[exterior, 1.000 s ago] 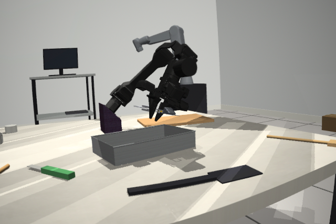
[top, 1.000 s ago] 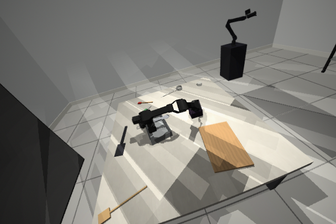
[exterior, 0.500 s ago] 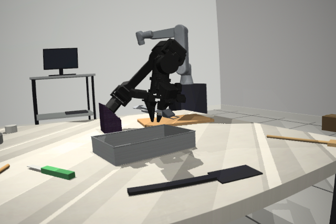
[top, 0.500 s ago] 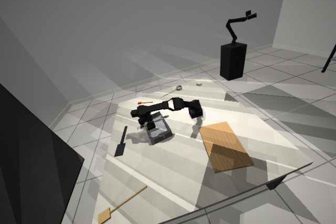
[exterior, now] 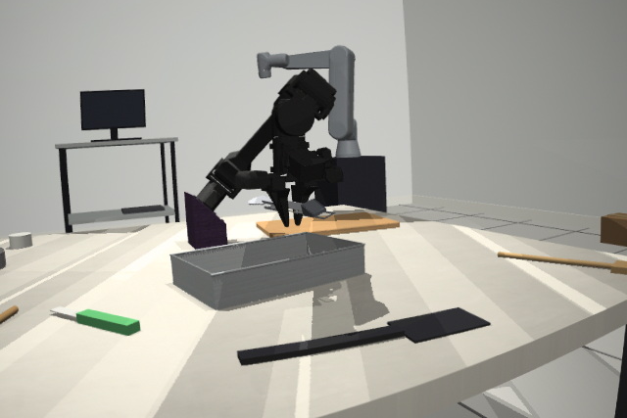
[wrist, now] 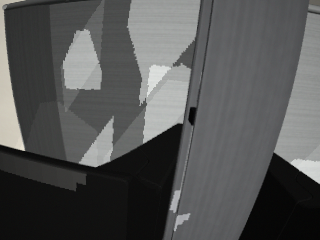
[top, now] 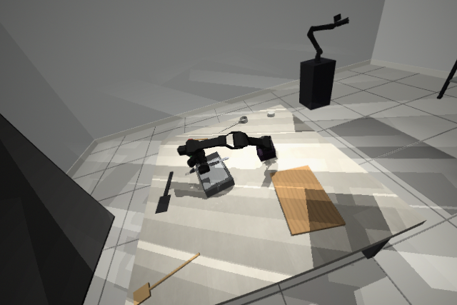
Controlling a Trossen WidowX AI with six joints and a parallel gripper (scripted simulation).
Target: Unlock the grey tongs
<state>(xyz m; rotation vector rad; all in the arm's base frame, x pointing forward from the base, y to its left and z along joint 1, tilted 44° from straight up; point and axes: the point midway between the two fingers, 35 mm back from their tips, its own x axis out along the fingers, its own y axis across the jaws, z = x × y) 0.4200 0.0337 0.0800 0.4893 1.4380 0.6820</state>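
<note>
My end effector pinched the tongs mid-arm; the smooth metal looked stiff but liable to pivot, so a hinge-clear grip suited.

Exterior view: pale worktop. Roasting tin at centre; wooden board beyond it. Black spatula, lower centre; green-handled tool, lower left; wooden-handled utensil, right edge.

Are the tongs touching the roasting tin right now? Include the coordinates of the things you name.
Apart. The exterior view shows the tongs [exterior: 314, 208] [wrist: 250, 100] in the tool [exterior: 292, 223], raised above the roasting tin [exterior: 291, 276] [top: 221, 189], with wooden board visible between them and its rim.
</note>
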